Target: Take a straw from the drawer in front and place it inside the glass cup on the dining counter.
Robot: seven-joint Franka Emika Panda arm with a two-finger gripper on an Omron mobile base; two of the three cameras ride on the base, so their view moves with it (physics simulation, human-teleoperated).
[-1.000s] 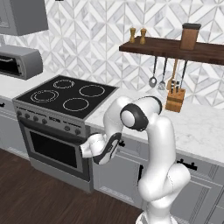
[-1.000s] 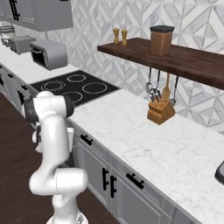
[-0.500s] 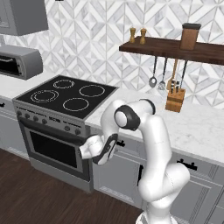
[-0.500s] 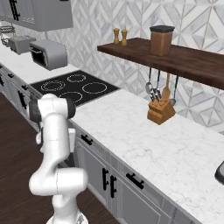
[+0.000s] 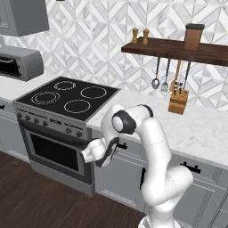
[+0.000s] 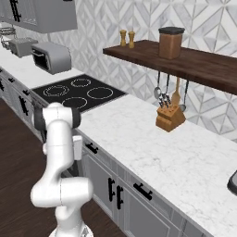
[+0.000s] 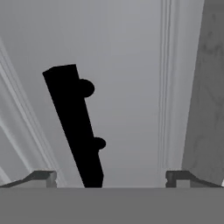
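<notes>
**Open jaws at the drawer handle, drawer shut**

I have the gripper [image 7: 111, 177] pushed up close to the drawer [image 7: 131, 87]. In the hand view its two finger tips stand far apart at the bottom left and bottom right, jaws wide open and holding nothing. The black bar handle [image 7: 74, 124] runs slantwise from the upper left toward the bottom centre and ends between the tips, nearer the left one. I cannot tell whether either tip touches it.

In the left base view the gripper [image 5: 101, 153] sits low at centre, just below the counter edge, against the grey cabinet front [image 5: 122, 171] beside the oven [image 5: 55, 149]. The drawer front lies flush with its frame, so its inside is hidden from me. The hand itself covers most of the handle there.

Other containers: a brown canister [image 5: 193, 37] with a dark lid stands on the wooden shelf [image 5: 178, 50] at the upper right, its contents unseen. Below it the knife block [image 5: 178, 100] on the marble worktop [image 5: 196, 129] holds a few dark handles. In the right base view a dark rounded object [image 6: 233, 183] is cut off by the right edge, so I cannot say what it is. The arm's upper link [image 6: 58, 139] hides the gripper in that view.
</notes>
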